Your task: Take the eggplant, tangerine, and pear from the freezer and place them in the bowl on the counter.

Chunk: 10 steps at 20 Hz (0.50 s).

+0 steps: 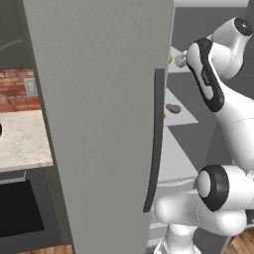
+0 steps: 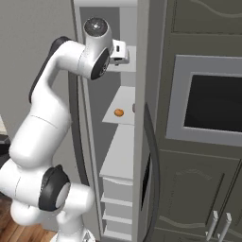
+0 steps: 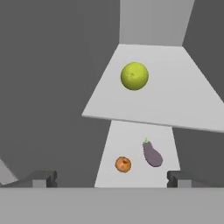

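The gripper [image 3: 111, 179] hangs wide open and empty inside the freezer [image 1: 99, 124], the pear [image 3: 134, 76] ahead on an upper shelf, tangerine [image 3: 123, 164] and eggplant [image 3: 152, 154] apart on the shelf below.

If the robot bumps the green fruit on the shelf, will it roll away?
Probably. The pear looks almost ball-round and sits loose on a flat, smooth shelf, so a nudge would likely roll it. Nothing beside it seems to block it. It looks firm, so the open gripper shouldn't squash it.
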### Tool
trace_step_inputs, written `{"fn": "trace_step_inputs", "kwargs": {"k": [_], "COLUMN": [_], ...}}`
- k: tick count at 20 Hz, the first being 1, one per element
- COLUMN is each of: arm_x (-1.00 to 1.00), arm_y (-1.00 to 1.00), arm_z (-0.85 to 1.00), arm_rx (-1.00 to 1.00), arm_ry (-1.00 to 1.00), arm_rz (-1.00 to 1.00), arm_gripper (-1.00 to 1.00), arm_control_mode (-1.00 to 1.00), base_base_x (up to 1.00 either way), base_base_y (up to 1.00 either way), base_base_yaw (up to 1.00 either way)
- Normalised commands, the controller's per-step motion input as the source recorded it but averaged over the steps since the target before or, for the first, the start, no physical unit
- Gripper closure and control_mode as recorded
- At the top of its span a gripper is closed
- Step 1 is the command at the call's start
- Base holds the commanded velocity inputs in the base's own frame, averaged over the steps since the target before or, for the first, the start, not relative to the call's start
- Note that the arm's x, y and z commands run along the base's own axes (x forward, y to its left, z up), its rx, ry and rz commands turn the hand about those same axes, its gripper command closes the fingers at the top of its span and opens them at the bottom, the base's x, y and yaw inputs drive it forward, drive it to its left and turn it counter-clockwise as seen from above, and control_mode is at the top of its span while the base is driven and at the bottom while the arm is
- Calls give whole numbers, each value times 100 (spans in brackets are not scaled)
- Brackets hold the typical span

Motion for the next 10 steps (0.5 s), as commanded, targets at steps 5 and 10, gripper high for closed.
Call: {"fn": "trace_step_inputs", "kwargs": {"k": [5,10], "arm_x": [50,44], "arm_y": [-4,-15], "arm_z": [0,0], "arm_rx": [1,3], "arm_ry": [0,0], "arm_rz": [5,6], "arm_gripper": [-100,-100], "arm_control_mode": [-100,-100], "base_base_x": [0,0], "base_base_y": [0,0], "base_base_yaw": [0,0]}}
